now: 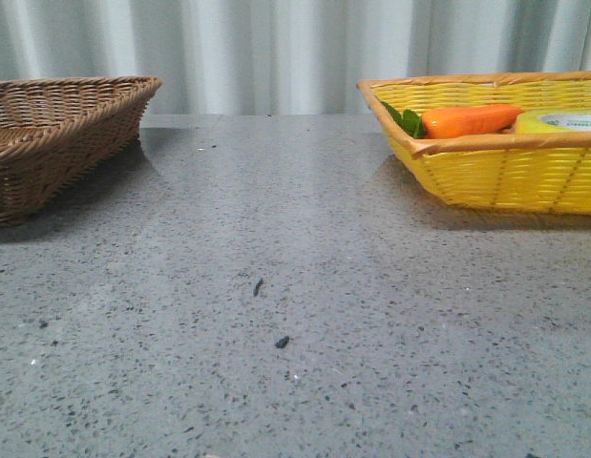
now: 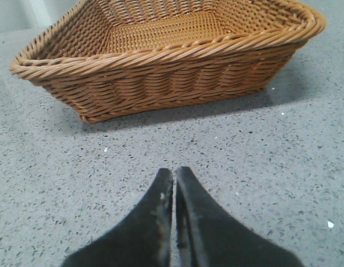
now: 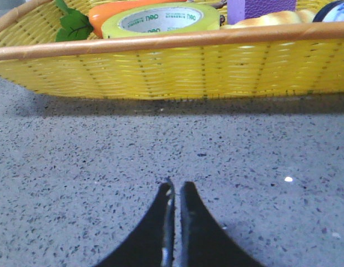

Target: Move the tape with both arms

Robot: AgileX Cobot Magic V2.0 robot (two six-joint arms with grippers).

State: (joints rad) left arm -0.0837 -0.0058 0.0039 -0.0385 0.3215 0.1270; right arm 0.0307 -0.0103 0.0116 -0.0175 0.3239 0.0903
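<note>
The yellow-green tape roll (image 1: 562, 121) lies flat in the yellow basket (image 1: 496, 176) at the right, beside an orange carrot (image 1: 470, 120). In the right wrist view the tape (image 3: 160, 20) shows its pale face behind the basket's near wall (image 3: 172, 67). My right gripper (image 3: 176, 186) is shut and empty, low over the table in front of that basket. My left gripper (image 2: 174, 172) is shut and empty, over the table in front of the brown wicker basket (image 2: 160, 72). Neither arm shows in the front view.
The brown basket (image 1: 56, 134) stands at the left and looks empty. The yellow basket also holds a purple block (image 3: 260, 8), a pale yellow object (image 3: 272, 21) and a carrot with green leaves (image 3: 71, 25). Grey speckled table (image 1: 276, 315) lies between the baskets.
</note>
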